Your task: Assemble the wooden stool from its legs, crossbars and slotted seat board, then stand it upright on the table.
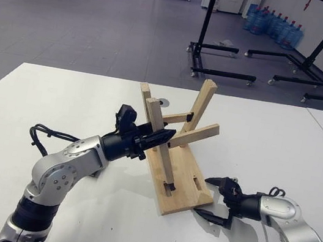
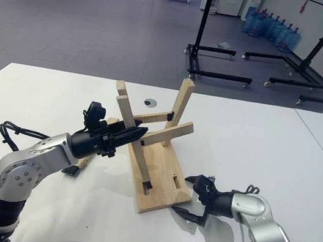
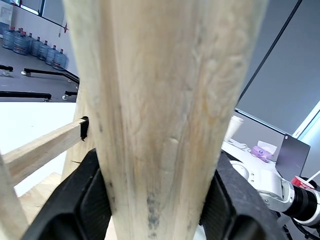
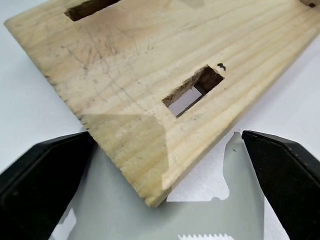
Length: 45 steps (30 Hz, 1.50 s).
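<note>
Right fingers [image 4: 287, 172] gape wide around the seat board [image 1: 185, 181] corner; left fingers [image 3: 82, 200] clamp a stool leg [image 1: 164, 162].

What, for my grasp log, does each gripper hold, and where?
Left gripper clamps a stool leg mid-length. Right gripper, open astride a corner of the seat board, holds nothing.

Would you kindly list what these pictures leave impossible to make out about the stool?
- Left wrist view: the leg clamped in the left gripper's jaws blocks most of the seat board.
- Eye views: the board's far end is hidden behind the left gripper and leg.
- Right wrist view: edges cut off the board; whether the open right gripper touches it is unclear.
</note>
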Tool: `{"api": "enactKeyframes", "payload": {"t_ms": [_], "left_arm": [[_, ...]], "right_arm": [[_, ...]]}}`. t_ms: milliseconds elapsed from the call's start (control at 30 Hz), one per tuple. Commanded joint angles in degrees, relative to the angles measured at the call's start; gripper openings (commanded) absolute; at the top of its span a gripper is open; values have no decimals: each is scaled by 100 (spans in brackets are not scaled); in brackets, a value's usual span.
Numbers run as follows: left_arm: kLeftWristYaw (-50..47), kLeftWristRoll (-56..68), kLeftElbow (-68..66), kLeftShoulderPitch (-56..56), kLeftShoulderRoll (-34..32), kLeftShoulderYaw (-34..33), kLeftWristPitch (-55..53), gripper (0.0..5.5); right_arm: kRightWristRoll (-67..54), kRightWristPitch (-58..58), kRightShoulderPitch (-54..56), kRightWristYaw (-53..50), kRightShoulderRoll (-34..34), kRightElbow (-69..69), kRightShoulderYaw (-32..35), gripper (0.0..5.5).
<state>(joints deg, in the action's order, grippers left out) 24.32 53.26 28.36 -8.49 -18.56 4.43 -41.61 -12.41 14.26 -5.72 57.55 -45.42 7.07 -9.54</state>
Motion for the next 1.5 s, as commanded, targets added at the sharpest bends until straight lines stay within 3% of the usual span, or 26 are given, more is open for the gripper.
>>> {"api": "enactKeyframes", "payload": {"t_ms": [33,233,467,933,1500], "left_arm": [[20,9,84,51,-61,-75,-82,210],[72,-27,71,63,-101,-98,-72,210],[170,-84,75,121,-212,-111,-55,210],[782,-454,-361,-286,-352,-53,150,210],[545,-372,-172,19,-16,-133,-57,210]], "right_arm": [[35,333,-173,-143,50,79,-6,540],[40,404,-155,-259,98,88,48,540],[20,400,-182,-251,130,169,34,447],[-432,785,-190,84,-100,277,414,447],[-539,979,-203,57,17,391,440,447]]}}
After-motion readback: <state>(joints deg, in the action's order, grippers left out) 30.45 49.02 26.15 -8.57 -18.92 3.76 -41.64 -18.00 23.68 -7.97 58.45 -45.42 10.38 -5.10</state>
